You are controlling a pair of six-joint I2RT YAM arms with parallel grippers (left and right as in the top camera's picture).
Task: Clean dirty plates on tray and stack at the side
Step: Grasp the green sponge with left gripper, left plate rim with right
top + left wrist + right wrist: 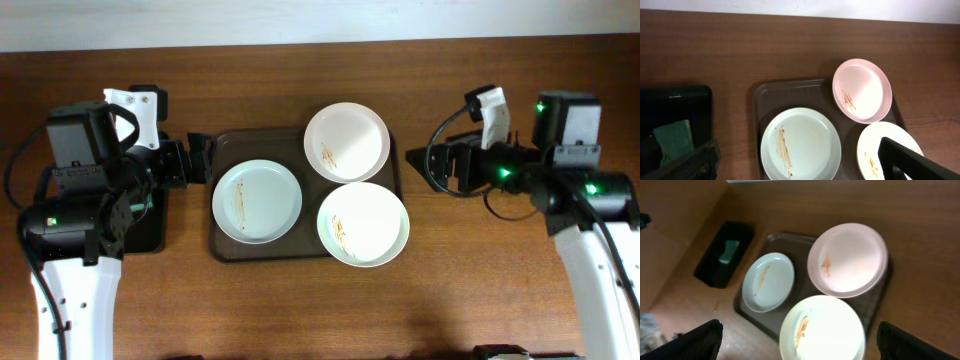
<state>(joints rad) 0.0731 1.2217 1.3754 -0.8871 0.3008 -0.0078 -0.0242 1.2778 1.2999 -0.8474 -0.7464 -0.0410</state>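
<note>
Three smeared plates sit on the dark brown tray [228,245]. A faintly greenish plate [257,201] lies at the left; it also shows in the left wrist view [801,145] and the right wrist view [768,281]. A white plate [347,141] lies at the back right, also seen from both wrists [862,90] [847,259]. A third plate [363,223] overhangs the tray's front right [880,150] [822,330]. My left gripper [190,160] is open at the tray's left edge. My right gripper [425,165] is open to the right of the tray. Both are empty.
A small glossy black tray [675,107] with a green sponge [674,141] stands left of the brown tray, under my left arm; it also shows in the right wrist view [724,254]. Bare wooden tabletop [320,310] lies in front and to the right.
</note>
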